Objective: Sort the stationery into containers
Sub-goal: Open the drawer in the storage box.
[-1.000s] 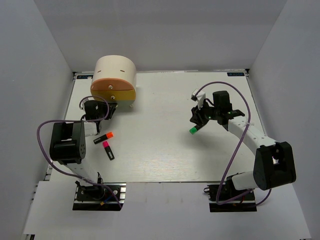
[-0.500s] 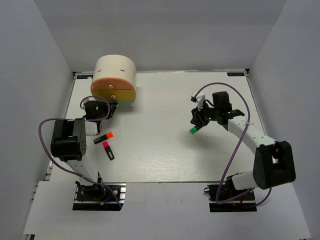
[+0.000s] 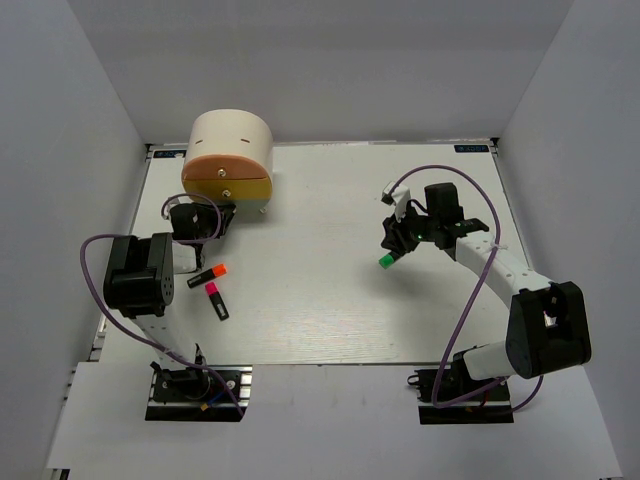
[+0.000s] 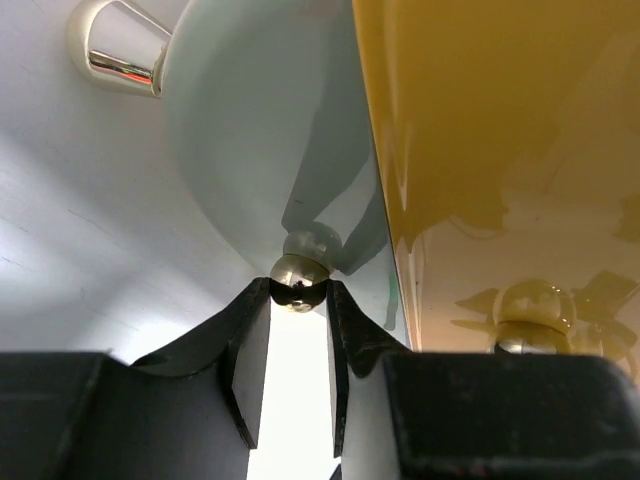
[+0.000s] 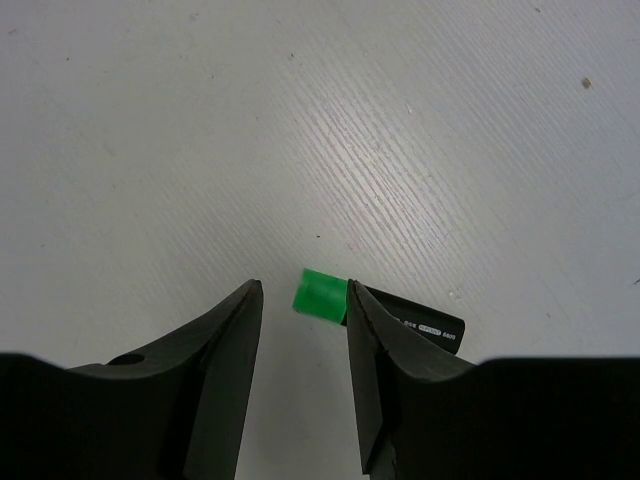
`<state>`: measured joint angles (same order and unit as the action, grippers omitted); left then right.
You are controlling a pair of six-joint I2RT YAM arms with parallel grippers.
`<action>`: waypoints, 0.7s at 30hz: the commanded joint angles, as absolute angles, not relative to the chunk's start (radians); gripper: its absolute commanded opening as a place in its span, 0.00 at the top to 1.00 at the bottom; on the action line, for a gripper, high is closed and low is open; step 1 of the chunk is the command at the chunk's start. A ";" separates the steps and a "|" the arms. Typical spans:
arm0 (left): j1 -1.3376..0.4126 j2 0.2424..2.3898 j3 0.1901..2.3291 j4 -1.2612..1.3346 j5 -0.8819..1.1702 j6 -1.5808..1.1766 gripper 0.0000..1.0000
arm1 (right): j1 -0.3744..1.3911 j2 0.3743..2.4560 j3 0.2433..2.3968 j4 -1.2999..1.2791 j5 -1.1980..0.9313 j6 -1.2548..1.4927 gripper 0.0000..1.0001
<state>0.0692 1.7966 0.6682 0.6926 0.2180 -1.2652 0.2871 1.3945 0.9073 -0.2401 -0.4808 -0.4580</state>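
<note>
The cream round cabinet (image 3: 232, 138) stands at the back left with an orange drawer (image 3: 226, 166) above a yellow one (image 3: 238, 187). My left gripper (image 3: 212, 210) is at its base. In the left wrist view its tips (image 4: 298, 290) pinch the shiny knob (image 4: 300, 270) of the pale lowest drawer (image 4: 250, 130), beside the yellow drawer (image 4: 500, 120). My right gripper (image 3: 396, 243) is open low over the green-capped marker (image 3: 387, 259). In the right wrist view (image 5: 303, 288) the green cap (image 5: 320, 296) lies against the right finger. The orange-capped marker (image 3: 208, 275) and pink-capped marker (image 3: 216, 300) lie at left.
A chrome cabinet foot (image 4: 115, 45) shows beside the lowest drawer. Grey walls enclose the white table (image 3: 320, 300) on the left, back and right. Purple cables loop off both arms.
My left arm's elbow has shifted slightly. Both grippers, the cabinet and the markers stay where they were.
</note>
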 commanded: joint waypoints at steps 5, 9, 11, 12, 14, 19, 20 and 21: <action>0.074 1.799 0.644 0.696 0.227 -1.258 0.83 | 0.282 1.396 0.942 -0.241 -0.485 -0.472 0.54; 0.065 1.770 0.595 0.715 0.236 -1.258 0.83 | 0.284 1.393 0.937 -0.236 -0.486 -0.469 0.54; 0.064 1.740 0.560 0.724 0.236 -1.258 0.83 | 0.282 1.397 0.934 -0.232 -0.489 -0.469 0.54; 0.064 1.730 0.549 0.724 0.245 -1.258 0.83 | 0.279 1.394 0.934 -0.229 -0.491 -0.468 0.54; 0.064 1.698 0.514 0.724 0.245 -1.258 0.83 | 0.281 1.397 0.934 -0.230 -0.494 -0.466 0.54; 0.064 1.635 0.436 0.724 0.245 -1.258 0.83 | 0.284 1.399 0.930 -0.225 -0.500 -0.463 0.53; 0.064 1.626 0.425 0.724 0.245 -1.258 0.83 | 0.279 1.399 0.933 -0.225 -0.502 -0.462 0.53; 0.064 1.617 0.425 0.724 0.245 -1.258 0.83 | 0.282 1.397 0.928 -0.222 -0.502 -0.465 0.53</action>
<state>0.0685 1.6562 0.4576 0.7712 0.2256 -1.2728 0.2863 1.3945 0.9073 -0.2375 -0.4820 -0.4599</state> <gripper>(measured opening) 0.357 0.468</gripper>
